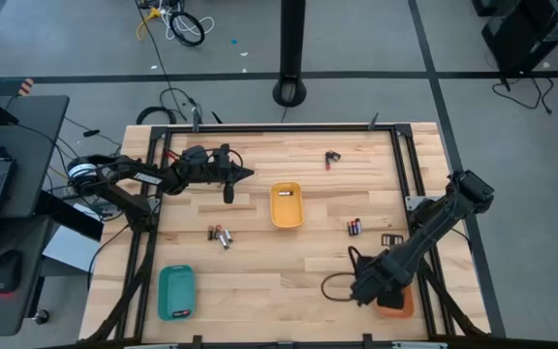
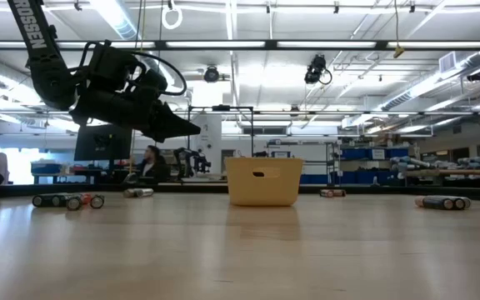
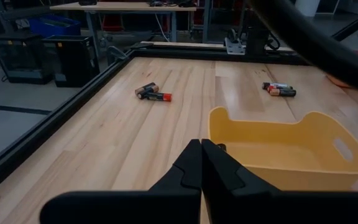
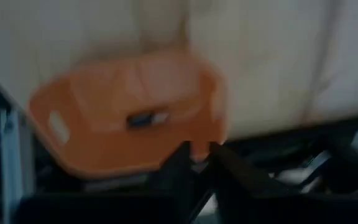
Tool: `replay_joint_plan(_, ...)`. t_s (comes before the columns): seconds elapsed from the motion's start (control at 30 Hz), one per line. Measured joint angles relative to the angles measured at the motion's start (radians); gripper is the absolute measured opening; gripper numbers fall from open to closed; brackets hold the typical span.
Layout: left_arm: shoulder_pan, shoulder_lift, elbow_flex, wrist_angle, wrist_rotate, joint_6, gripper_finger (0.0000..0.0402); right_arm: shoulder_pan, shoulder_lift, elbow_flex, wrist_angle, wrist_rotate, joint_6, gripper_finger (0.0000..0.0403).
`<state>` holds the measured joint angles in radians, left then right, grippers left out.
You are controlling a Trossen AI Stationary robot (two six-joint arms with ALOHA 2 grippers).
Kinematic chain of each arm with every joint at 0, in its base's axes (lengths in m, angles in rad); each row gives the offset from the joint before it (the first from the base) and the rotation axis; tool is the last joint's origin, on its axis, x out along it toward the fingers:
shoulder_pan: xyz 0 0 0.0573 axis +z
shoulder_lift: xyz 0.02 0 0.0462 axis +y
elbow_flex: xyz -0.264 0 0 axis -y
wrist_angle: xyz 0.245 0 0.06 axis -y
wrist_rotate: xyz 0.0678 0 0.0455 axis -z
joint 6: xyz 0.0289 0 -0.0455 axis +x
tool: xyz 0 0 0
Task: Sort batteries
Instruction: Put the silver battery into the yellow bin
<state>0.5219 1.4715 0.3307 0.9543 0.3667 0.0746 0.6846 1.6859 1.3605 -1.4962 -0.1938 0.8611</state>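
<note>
The yellow tray [image 1: 287,206] sits near the middle of the wooden table [image 1: 260,276], and everything else can be placed from it. Left of the tray and a little farther back, the left tool [image 1: 248,174] hangs above the table with its two dark fingers [image 3: 199,163] pressed together on nothing; the low view shows it clear of the surface. Batteries lie in small groups around the tray: one cluster [image 1: 222,235] to its near left, three just to its right, and another three [image 1: 332,158] behind it toward the far right. In the left wrist view the far three [image 3: 153,93] and the right-hand three [image 3: 280,90] show beyond the tray's rim [image 3: 272,118]. From the low view, cells lie in a row to either side of the tray [image 2: 262,181], some [image 2: 67,200] on one side and some [image 2: 443,202] on the other.

Well to the near right of the yellow tray, at the table's corner, stands the orange tray [image 4: 123,118], mostly hidden under the right arm in the high view. One small dark battery [image 4: 146,118] lies inside it. The right tool [image 4: 197,152] hovers at that tray's edge, its fingers standing a narrow gap apart and holding nothing. A teal tray [image 1: 175,291] rests to the near left of the yellow one.
</note>
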Motion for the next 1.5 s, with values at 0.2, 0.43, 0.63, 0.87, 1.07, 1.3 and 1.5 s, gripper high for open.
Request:
replay_joint_plan(0.2,0.0,-0.005,0.0,-0.003,0.057,0.0,0.0006,-0.148,-0.101,-0.112,0.211,0.333,-0.118,0.0015)
replay_joint_plan(0.43,0.0,-0.093,0.0,-0.014,0.112,0.0,0.0006,-0.331,-0.178,-0.393,0.9,0.442,-0.396,0.0008)
replay_joint_plan(0.63,0.0,-0.225,0.015,-0.183,0.176,-0.016,0.0006,-0.474,-0.183,-0.52,1.297,0.458,-0.603,0.0006)
replay_joint_plan(0.87,-0.055,-0.371,0.138,-0.704,0.174,0.1,0.0006,-0.546,-0.183,-0.536,1.367,0.458,-0.693,0.0008)
replay_joint_plan(1.07,-0.221,-0.383,0.308,-1.197,0.034,0.259,0.0006,-0.576,-0.203,-0.536,1.376,0.412,-0.759,0.0008)
replay_joint_plan(1.3,-0.383,-0.338,0.368,-1.378,-0.099,0.259,0.0006,-0.609,-0.211,-0.536,1.376,0.41,-0.797,0.0008)
replay_joint_plan(1.5,-0.448,-0.219,0.365,-1.434,-0.082,0.21,0.0003,-0.615,-0.211,-0.536,1.393,0.41,-0.802,0.0009)
